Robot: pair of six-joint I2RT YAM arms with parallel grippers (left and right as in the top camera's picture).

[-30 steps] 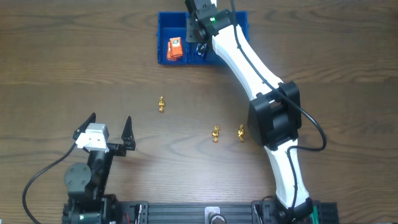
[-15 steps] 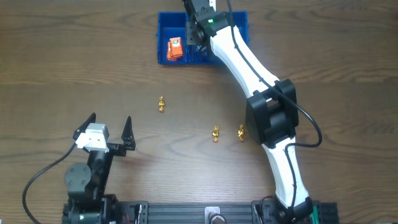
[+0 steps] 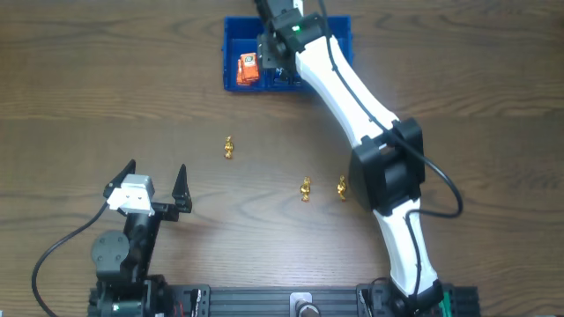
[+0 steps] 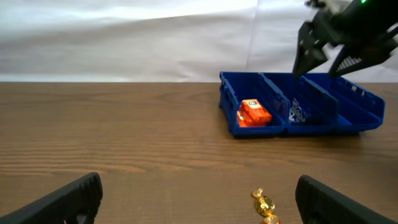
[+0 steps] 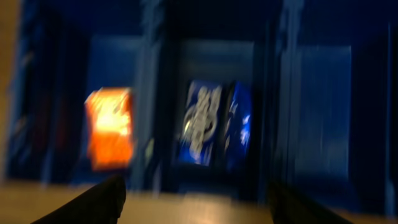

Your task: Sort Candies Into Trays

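Nudged back toward the robot since a second ago, the right gripper (image 3: 271,53) hangs with fingers apart and empty over the blue tray (image 3: 228,53). An orange candy (image 3: 248,69) lies in the tray's left compartment and a blue candy (image 5: 211,121) in the middle one. Gold candies (image 3: 229,147) lie scattered on the table (image 3: 88,106). The left gripper (image 3: 156,180) is spread wide near its base.
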